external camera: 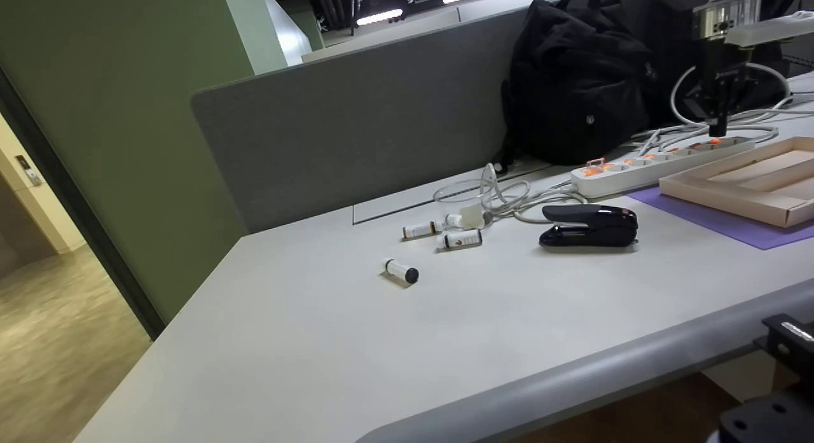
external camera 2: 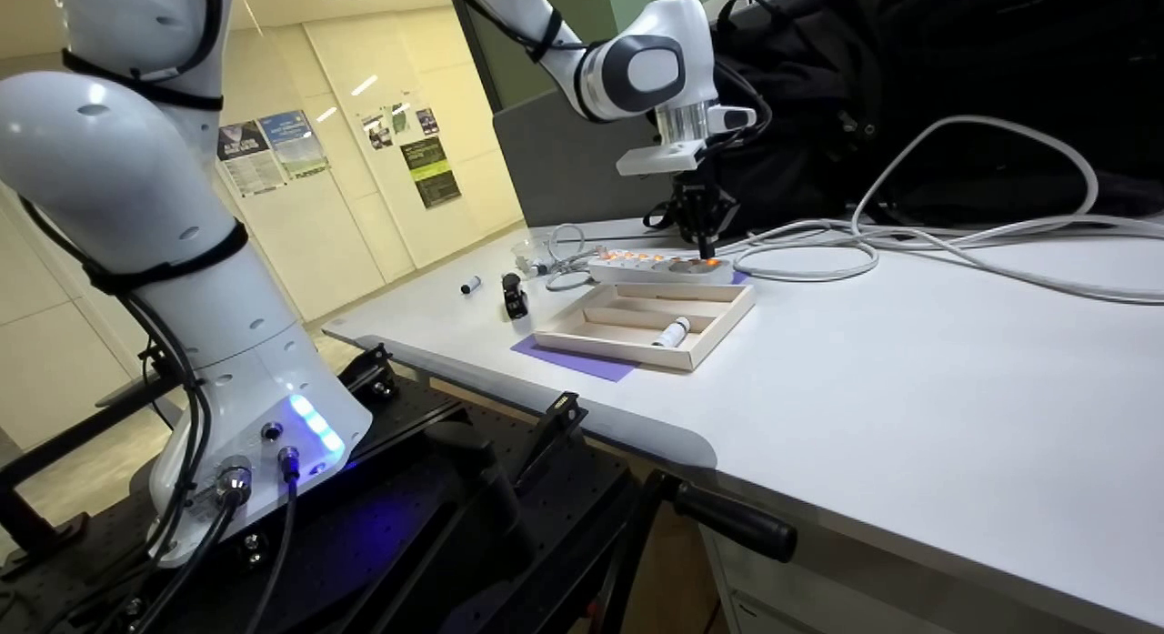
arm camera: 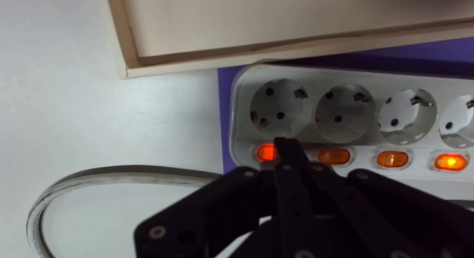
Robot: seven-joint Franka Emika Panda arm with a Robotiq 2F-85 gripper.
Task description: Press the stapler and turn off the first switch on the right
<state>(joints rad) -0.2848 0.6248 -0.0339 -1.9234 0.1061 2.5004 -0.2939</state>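
The white power strip (external camera: 601, 187) shows in both exterior views (external camera 2: 627, 272) and in the wrist view (arm camera: 241, 113). Its end switch (arm camera: 266, 153) glows bright orange, with its right part hidden behind my fingertips. The two neighbouring switches (arm camera: 334, 156) (arm camera: 392, 159) look dull orange; the one after them (arm camera: 450, 162) is bright. My gripper (arm camera: 286, 141) is shut and empty, pointing down at the end switch; contact cannot be told. It also shows in both exterior views (external camera: 717, 128) (external camera 2: 707, 250). The black stapler (external camera: 591, 227) (external camera 2: 514, 297) rests on the table, outside the wrist view.
A wooden tray (external camera: 731, 198) on a purple sheet (external camera: 757, 238) lies beside the strip; a small white vial (external camera 2: 673, 333) is in it. Several vials (external camera: 402, 270) and a clear cup (external camera: 445, 198) lie near the stapler. Cables (external camera 2: 818, 268) and a black backpack (external camera: 579, 87) are behind.
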